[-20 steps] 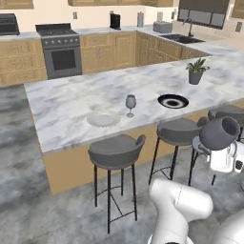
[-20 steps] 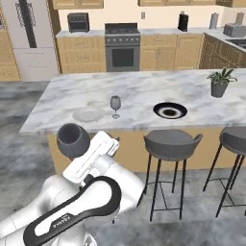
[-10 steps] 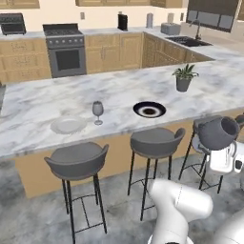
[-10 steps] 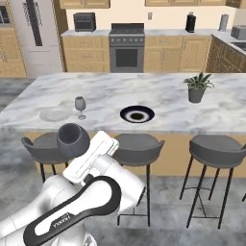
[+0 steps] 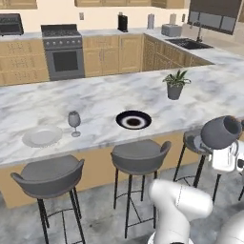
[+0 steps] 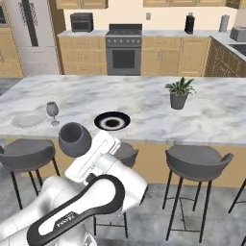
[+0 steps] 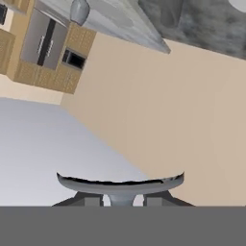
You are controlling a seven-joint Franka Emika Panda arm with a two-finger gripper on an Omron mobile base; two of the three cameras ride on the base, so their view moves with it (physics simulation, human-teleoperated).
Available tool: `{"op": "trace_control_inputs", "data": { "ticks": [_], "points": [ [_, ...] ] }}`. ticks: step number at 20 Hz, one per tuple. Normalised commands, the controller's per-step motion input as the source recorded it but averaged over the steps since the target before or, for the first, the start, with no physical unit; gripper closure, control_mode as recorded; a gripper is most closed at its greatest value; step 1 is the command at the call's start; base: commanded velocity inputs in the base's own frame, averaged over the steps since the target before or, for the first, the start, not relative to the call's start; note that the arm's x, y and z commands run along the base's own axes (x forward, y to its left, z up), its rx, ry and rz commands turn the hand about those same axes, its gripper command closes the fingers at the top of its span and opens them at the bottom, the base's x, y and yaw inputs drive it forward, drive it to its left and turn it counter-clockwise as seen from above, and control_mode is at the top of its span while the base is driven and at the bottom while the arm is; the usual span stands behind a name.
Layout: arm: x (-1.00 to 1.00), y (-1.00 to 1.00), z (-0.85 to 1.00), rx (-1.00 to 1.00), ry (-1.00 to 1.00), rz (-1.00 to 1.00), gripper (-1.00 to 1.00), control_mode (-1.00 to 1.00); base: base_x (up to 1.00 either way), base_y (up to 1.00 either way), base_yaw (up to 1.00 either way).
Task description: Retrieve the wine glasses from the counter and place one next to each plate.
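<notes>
On the large marble island a plain white plate lies at the left. One smoky-grey wine glass stands upright just right of it. The dark navy plate lies further right with nothing beside it. In the hand view my gripper is shut on the stem of the second wine glass, whose round foot spreads just beyond the fingertips. That view is rolled upside down. The short counter is out of view.
Grey stools line the island's near side, between my base and the plates. A potted plant stands on the island to the right. A stove and wooden cabinets run along the back wall.
The base has driven to the right along the island and closer, so the whole scene has slid left and grown. The glass and plates on the island have not moved.
</notes>
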Motion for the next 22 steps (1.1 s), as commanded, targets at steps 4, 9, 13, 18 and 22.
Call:
{"op": "trace_control_inputs", "data": {
  "ticks": [4,9,13,18,22],
  "points": [
    [0.00,0.00,0.00,0.00,0.00,0.00,1.00,1.00,1.00,0.00,0.00],
    [0.00,0.00,0.00,0.00,0.00,0.00,1.00,1.00,1.00,-0.02,0.00],
    [0.00,0.00,0.00,0.00,0.00,0.00,1.00,1.00,0.88,-0.51,0.12],
    [0.00,0.00,0.00,0.00,0.00,0.00,1.00,1.00,0.66,-0.69,0.29],
    [0.00,0.00,0.00,0.00,0.00,0.00,1.00,1.00,0.29,-0.62,0.46]
  ]
}}
